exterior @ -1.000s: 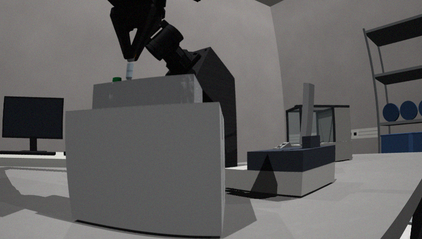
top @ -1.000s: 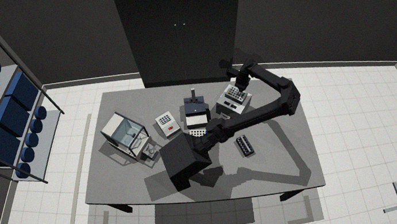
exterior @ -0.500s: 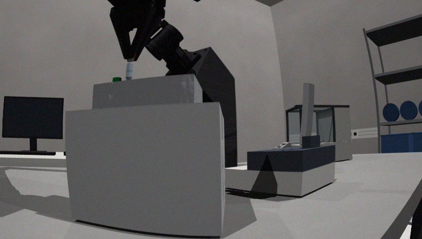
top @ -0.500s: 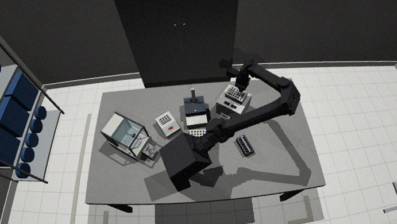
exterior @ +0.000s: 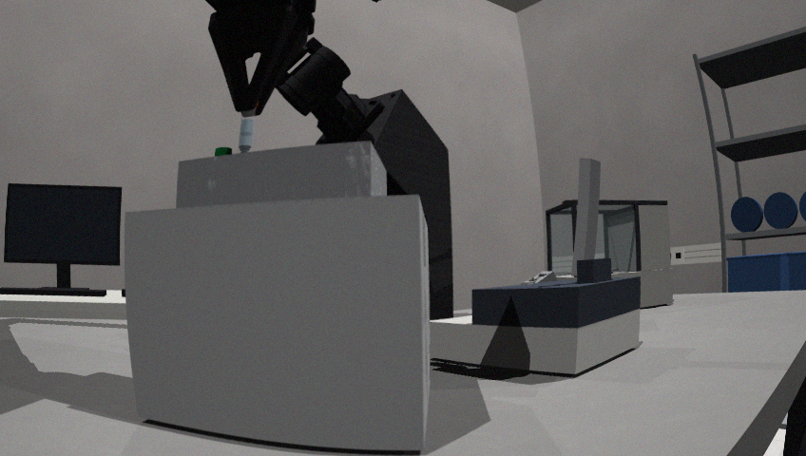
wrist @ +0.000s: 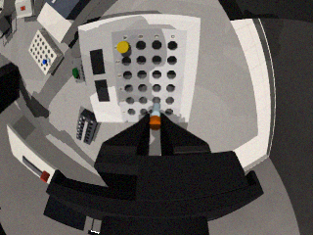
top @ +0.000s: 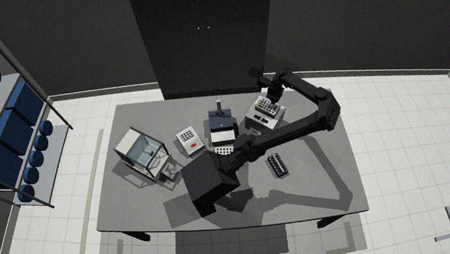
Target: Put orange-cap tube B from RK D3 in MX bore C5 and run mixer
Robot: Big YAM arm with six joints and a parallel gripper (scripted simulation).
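While the claw [wrist: 156, 128] grips tube B [wrist: 156, 117] by its orange cap, the tube's tip hangs over a mixer [wrist: 193, 44] bore at 6 o'clock of the block.

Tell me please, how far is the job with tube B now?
Done: tube B is out of the rack, carried to the mixer. In hand: the gripper holds it upright, tip at a bore, body above the block. Left: seating it fully, pressing START, waiting out the green lamp.
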